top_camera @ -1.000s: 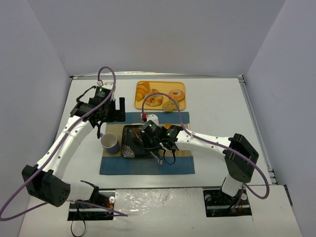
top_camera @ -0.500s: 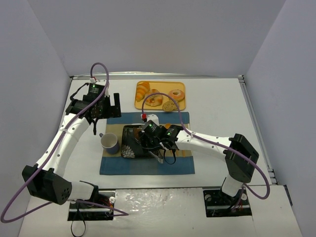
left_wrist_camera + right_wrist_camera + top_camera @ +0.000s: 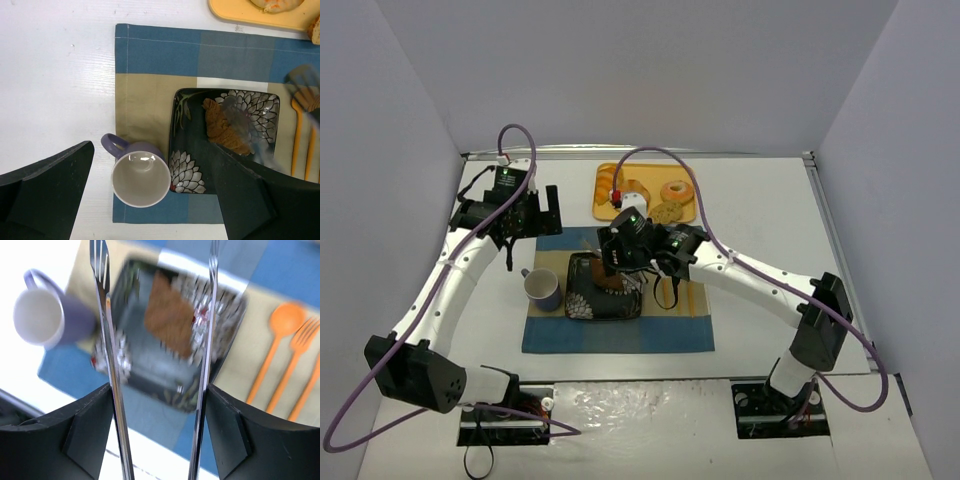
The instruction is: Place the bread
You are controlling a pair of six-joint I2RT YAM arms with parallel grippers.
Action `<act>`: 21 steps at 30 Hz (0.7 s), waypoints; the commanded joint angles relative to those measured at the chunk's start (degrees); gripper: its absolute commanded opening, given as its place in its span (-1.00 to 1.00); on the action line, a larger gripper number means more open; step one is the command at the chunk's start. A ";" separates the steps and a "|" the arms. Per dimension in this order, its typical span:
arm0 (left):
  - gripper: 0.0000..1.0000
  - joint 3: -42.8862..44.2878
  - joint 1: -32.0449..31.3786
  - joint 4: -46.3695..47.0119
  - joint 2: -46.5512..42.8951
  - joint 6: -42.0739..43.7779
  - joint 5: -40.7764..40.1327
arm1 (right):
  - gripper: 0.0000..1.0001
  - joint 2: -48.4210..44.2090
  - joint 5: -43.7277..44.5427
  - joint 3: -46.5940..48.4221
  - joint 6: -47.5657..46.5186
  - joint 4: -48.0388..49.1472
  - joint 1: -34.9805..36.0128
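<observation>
- Bread (image 3: 216,122): a brown slab lying flat on the square dark flowered plate (image 3: 197,150), just off the plate's centre toward 12 o'clock; nothing grips it
- Blue-and-tan checked placemat (image 3: 620,335): nearest the arm bases; the plate sits on its middle
- Purple mug (image 3: 140,180): upright on the placemat at the plate's 9 o'clock, just beside the plate's rim; its handle points to about 10 o'clock; its white inside shows nothing in it
- Orange spoon (image 3: 282,322) and orange fork (image 3: 300,345): side by side on the placemat at the plate's 3 o'clock, the spoon closer to the plate
- Right gripper (image 3: 159,405): hangs over the plate; its black fingers stand wide, each bearing on one arm of the metal tongs (image 3: 106,315); the tongs' tips are apart with nothing caught between them; the bread shows between the two arms from the wrist camera; whether the tips touch it cannot be told
- Left gripper (image 3: 154,155): raised at the plate's 10 o'clock, near the placemat's far left corner; fingers spread wide, nothing in them
- Yellow tray (image 3: 655,172): farthest, at the plate's 12 o'clock beyond the placemat; it holds a croissant (image 3: 608,182), a glazed doughnut (image 3: 675,190) and other pastries
</observation>
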 commanded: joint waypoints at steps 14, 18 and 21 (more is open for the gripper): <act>0.94 0.33 9.16 7.14 -0.98 -2.21 11.45 | 0.31 13.18 -5.85 24.47 -6.50 -2.13 -22.33; 0.94 0.41 9.90 7.35 -0.62 -2.58 12.77 | 0.30 18.74 -7.11 29.50 -6.69 -2.39 -25.41; 0.94 0.49 10.07 7.27 -0.78 -2.58 13.12 | 0.30 23.94 -9.28 32.60 -7.04 -2.39 -27.04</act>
